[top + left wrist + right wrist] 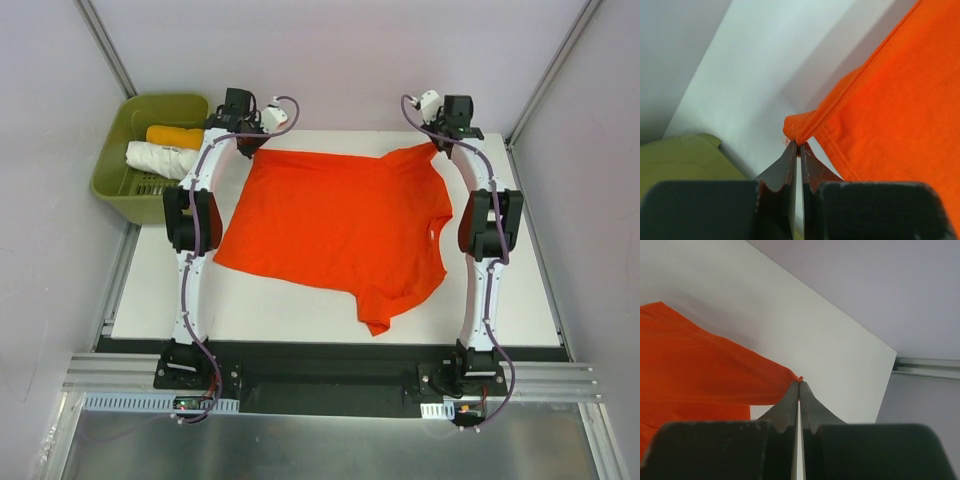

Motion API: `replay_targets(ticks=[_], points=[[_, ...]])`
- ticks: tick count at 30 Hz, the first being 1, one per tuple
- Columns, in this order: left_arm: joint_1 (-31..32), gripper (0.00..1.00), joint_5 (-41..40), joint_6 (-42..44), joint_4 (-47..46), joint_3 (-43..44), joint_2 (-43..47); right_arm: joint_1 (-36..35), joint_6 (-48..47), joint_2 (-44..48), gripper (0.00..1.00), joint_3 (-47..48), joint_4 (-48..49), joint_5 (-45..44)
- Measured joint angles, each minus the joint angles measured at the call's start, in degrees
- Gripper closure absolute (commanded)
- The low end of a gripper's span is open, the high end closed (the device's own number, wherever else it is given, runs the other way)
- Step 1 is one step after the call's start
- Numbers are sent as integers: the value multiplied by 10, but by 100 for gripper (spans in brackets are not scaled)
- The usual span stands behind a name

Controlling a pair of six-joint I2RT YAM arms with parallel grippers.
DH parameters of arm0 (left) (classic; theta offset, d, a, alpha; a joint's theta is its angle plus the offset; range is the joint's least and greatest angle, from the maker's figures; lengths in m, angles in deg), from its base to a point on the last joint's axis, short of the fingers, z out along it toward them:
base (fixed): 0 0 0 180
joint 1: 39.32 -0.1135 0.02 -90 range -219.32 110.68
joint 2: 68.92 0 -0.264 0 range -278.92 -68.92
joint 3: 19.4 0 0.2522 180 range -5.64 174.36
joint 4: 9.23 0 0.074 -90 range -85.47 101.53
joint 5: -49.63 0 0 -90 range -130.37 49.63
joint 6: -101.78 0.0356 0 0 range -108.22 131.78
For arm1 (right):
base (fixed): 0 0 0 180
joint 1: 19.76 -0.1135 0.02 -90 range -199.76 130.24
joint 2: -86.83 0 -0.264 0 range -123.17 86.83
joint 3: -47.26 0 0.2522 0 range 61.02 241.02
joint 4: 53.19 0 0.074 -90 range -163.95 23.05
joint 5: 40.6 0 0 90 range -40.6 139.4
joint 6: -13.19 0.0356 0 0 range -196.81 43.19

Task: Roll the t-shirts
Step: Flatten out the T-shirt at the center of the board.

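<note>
A bright red-orange t-shirt point(335, 225) lies spread across the white table, one sleeve pointing to the near edge. My left gripper point(252, 150) is shut on its far left corner; the left wrist view shows the cloth point(890, 110) pinched at the tips of that gripper point(799, 144). My right gripper point(437, 145) is shut on its far right corner, held taut in the right wrist view point(705, 375) at the tips of that gripper point(799, 382). A rolled white t-shirt point(160, 159) and a rolled yellow-orange t-shirt point(175, 136) lie in the basket.
An olive-green basket point(115, 195) stands off the table's far left corner and shows in the left wrist view point(685, 160). The white table point(300, 315) has a bare strip at its near edge. Grey walls enclose the back and sides.
</note>
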Motion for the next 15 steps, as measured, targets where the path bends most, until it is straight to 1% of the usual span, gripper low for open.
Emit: replay_targets(ticks=[5,10,15], points=[[0,100,-3,-13,-34,-12,2,-6,-8,4,99,-10,36,-6],[0,100,-2,-15,-41,-46,14,-11,-9,58,99,-102,48,-8],[0,100,-2,-15,-41,-67,32,-10,-4,111,99,-156,37,-16]])
